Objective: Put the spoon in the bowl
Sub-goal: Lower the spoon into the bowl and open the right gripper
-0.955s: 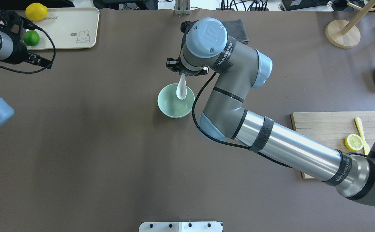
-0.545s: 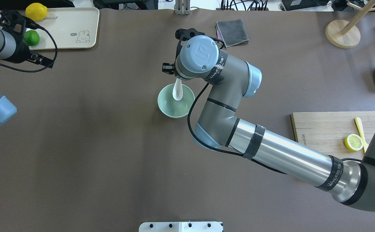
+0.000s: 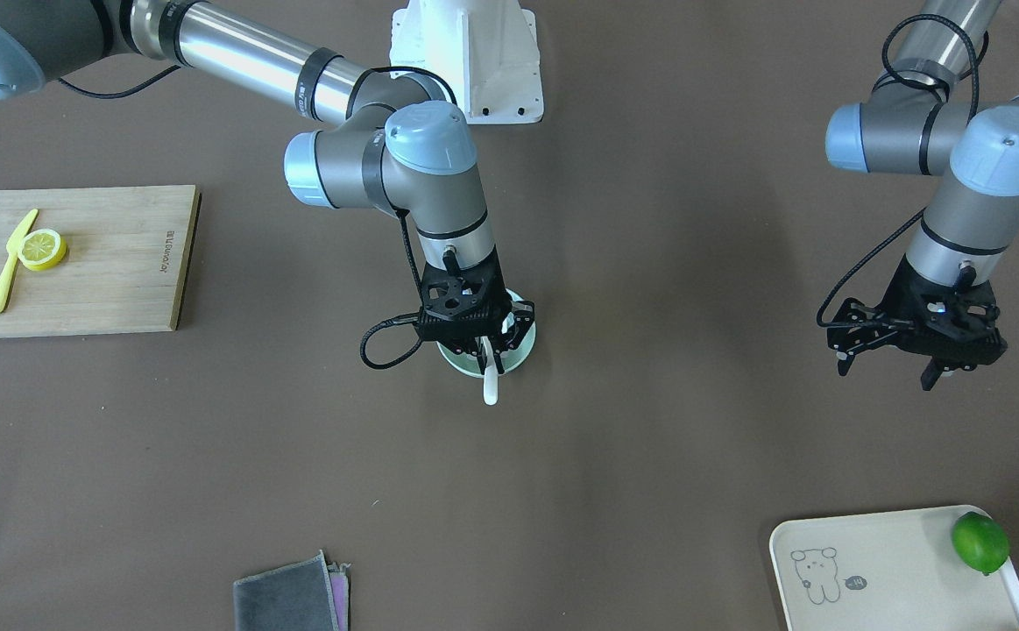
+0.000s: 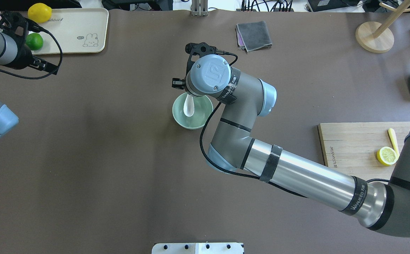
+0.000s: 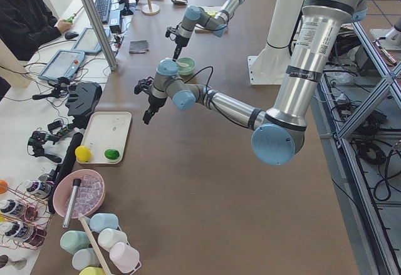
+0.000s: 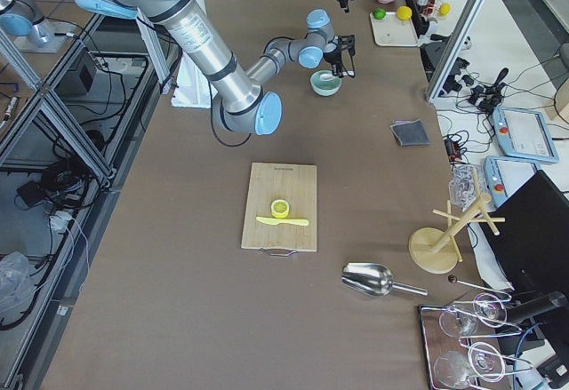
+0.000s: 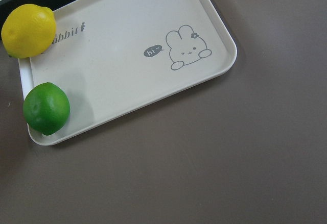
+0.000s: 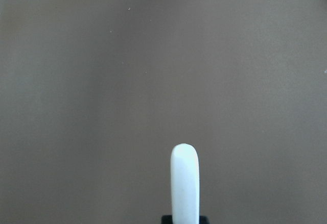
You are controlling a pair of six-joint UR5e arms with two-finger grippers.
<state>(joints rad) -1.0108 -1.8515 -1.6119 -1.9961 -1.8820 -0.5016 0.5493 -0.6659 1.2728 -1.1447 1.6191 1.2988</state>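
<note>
Over table (image 4: 120, 158) ctr: my right gripper (image 3: 487, 349) clamped on spoon (image 4: 189, 107) handle, scoop w/in bowl (image 4: 200, 121) rim; release not yet done.

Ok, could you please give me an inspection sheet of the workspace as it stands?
Surface: brown table, no spills seen.
Job's things: spoon tilted, scoop over the bowl, handle in the right pincer.
Clutter: tray with lemon and lime; cutting board; grey cloth.
Grippers: right pincer shut on spoon; left pincer holds nothing, jaws open.
Cables: wrist cable loops beside bowl.
Surroundings: operator seated nearby.
</note>
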